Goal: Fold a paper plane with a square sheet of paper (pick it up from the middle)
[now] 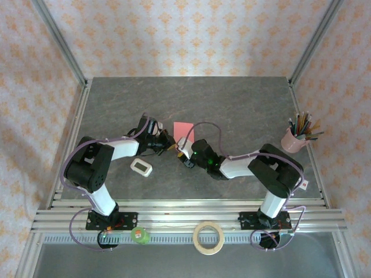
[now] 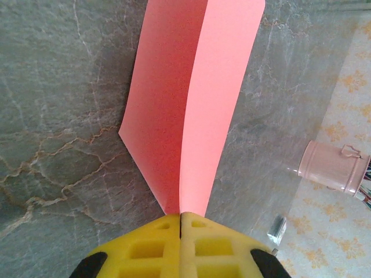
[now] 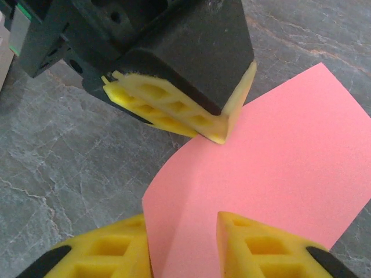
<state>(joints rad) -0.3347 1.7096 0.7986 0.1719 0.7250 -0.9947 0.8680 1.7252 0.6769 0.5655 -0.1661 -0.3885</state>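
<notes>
The square sheet of paper (image 1: 183, 128) is pink-red and hangs lifted over the middle of the grey table, bent along its centre. My left gripper (image 2: 181, 215) is shut on the sheet's near point, and the paper (image 2: 191, 87) fans away from the yellow pads in two halves. In the right wrist view the left gripper (image 3: 223, 136) pinches the sheet (image 3: 272, 168) from above. My right gripper (image 3: 182, 223) straddles the paper's lower curved edge, its jaws apart with the sheet filling the space between them. From above, both grippers (image 1: 171, 145) (image 1: 182, 152) meet just below the paper.
A small white rounded gadget (image 1: 141, 167) lies on the table near the left arm. A pink cup of pencils (image 1: 294, 139) stands at the right edge, also seen as the cup (image 2: 333, 168) in the left wrist view. A tape roll (image 1: 208, 237) and a green item (image 1: 139, 235) sit on the front rail.
</notes>
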